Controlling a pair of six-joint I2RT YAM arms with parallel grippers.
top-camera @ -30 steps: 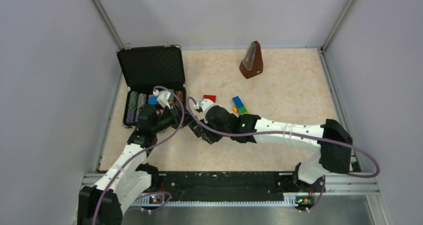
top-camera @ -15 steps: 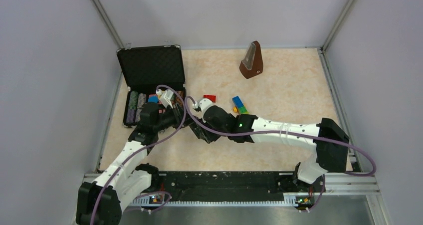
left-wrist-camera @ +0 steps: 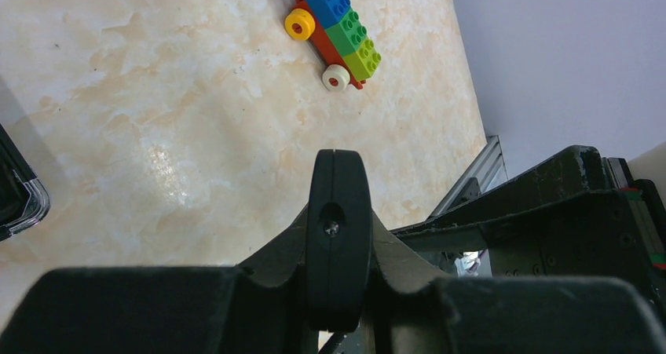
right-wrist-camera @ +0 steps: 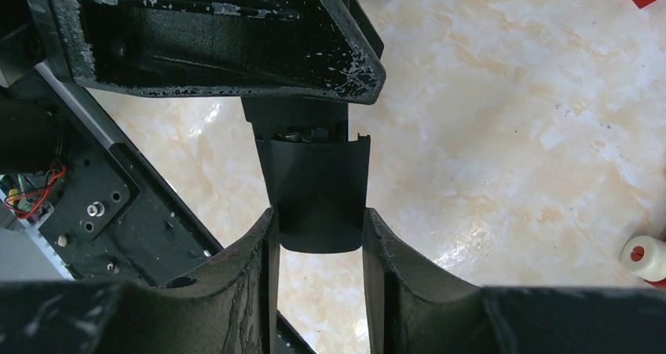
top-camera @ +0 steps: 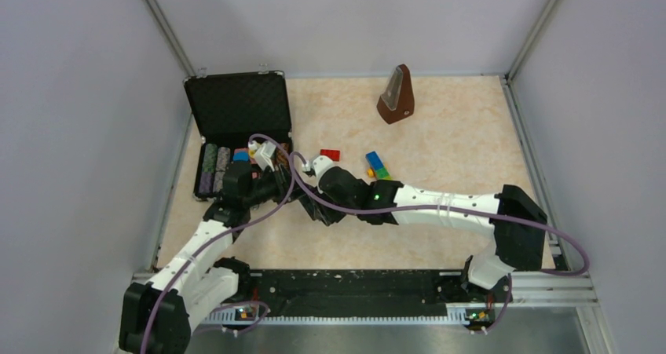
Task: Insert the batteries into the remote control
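Right end effector [right-wrist-camera: 320,217], clasping remote control [right-wrist-camera: 314,173] (black)

even, bright light, soft shadows, a glare patch on the table [left-wrist-camera: 161,162], wrist-view foregrounds blurry.

top: high overhead, whole table [top-camera: 455,134] | wrists: close, facing tabletop | top+left wrist share: toy train [left-wrist-camera: 334,24]

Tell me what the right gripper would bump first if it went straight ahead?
Probably the left gripper, lying across the far end of the remote control that the right gripper holds; the depth is hard to judge.
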